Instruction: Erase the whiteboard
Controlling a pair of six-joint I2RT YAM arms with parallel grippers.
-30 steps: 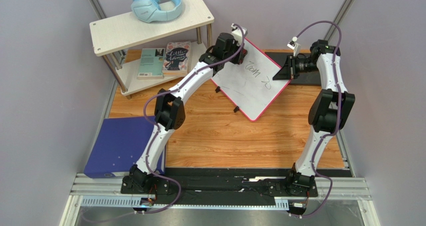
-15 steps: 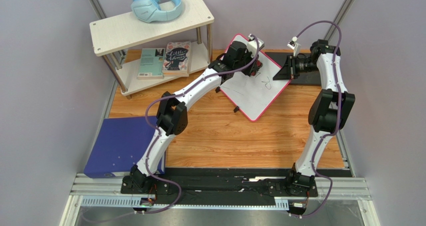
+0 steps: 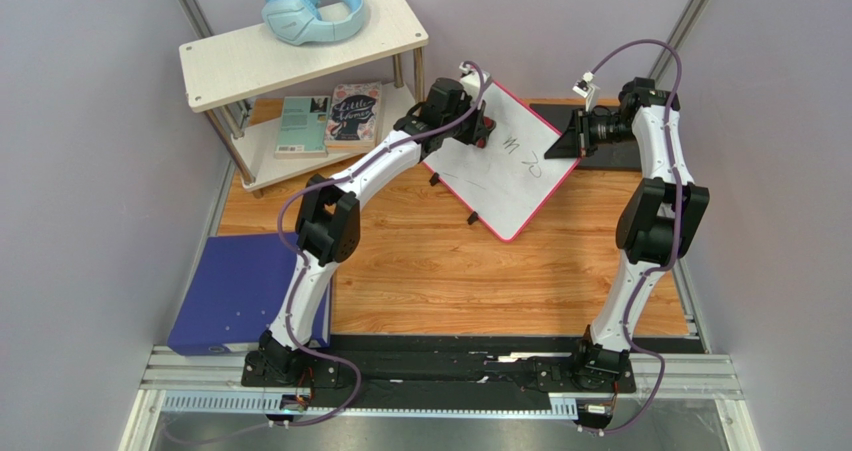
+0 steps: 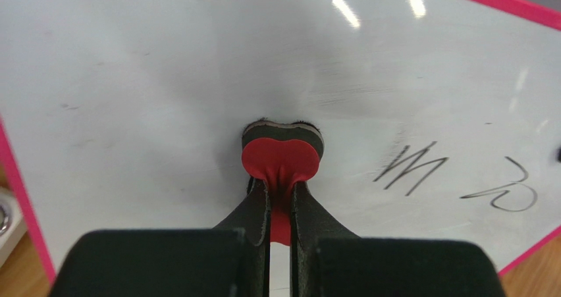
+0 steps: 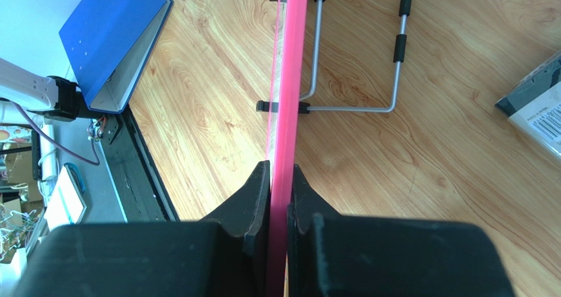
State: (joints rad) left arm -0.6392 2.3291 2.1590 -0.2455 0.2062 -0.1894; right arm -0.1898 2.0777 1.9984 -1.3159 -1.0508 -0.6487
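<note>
The whiteboard (image 3: 505,166), white with a pink rim, stands tilted on wire legs at the back of the wooden table. Black handwriting (image 4: 411,168) remains on its right part. My left gripper (image 4: 280,188) is shut on a small red eraser (image 4: 282,157) with a dark felt pad, pressed flat on the board left of the writing; in the top view the left gripper (image 3: 478,129) is at the board's upper left. My right gripper (image 5: 281,178) is shut on the board's pink rim (image 5: 290,99) at its right corner; it also shows in the top view (image 3: 578,136).
A two-level shelf (image 3: 300,46) with blue headphones (image 3: 310,9) and two books (image 3: 330,119) stands at the back left. A blue-purple binder (image 3: 240,291) lies at the front left. A black item (image 3: 610,156) lies behind the right gripper.
My left gripper swept right across the writing with the eraser, then back to the upper left. The left part of the handwriting is gone. The right arm has held still.
</note>
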